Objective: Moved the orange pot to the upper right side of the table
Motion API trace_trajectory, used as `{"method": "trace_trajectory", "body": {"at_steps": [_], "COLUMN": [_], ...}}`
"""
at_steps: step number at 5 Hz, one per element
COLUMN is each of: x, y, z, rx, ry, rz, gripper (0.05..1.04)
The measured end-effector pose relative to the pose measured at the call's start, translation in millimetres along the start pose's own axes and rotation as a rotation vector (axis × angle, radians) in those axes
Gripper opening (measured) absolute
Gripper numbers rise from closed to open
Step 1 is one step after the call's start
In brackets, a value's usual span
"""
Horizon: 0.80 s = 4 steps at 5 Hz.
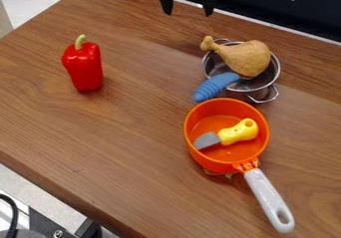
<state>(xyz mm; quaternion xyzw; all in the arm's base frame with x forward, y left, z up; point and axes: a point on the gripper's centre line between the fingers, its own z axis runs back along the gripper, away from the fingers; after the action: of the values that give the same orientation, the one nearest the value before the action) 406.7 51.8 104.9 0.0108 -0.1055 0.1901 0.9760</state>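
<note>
Orange pot (222,165) is seen right of centre on the table (126,137), knife (239,132) inside, pale handle (269,200) pointed toward the near right. If it is gripped by one side of the rim, it may be tipped and the knife slid or spilled. Something small (227,175) is partly covered by the pot's near edge; the base may be propped on it, so wobble or drag can be caused. Blue handle (216,86) is placed just beside the far rim and could be knocked. The route to the upper right is partly blocked by the metal pot (271,79) with drumstick (248,59); if lift is too low, both may be shoved. Gripper (188,4) is seen at the top edge, fingers apart, nothing held. Pepper (84,66) is well apart, low risk.
</note>
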Motion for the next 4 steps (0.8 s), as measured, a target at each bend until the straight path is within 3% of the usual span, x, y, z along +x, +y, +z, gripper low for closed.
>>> {"method": "trace_trajectory", "body": {"at_steps": [1, 2, 3, 4], "x": [-8.7, -33.1, -37.3, -42.9], "y": [1.7, 2.9, 3.9, 3.4], "z": [-16.5, -15.2, 3.8, 6.4], "rx": [0.013, 0.010, 0.003, -0.012], "ry": [0.047, 0.074, 0.077, 0.119], "rz": [-0.013, -0.192, -0.299, -0.320], "gripper": [0.995, 0.995, 0.995, 0.995]}}
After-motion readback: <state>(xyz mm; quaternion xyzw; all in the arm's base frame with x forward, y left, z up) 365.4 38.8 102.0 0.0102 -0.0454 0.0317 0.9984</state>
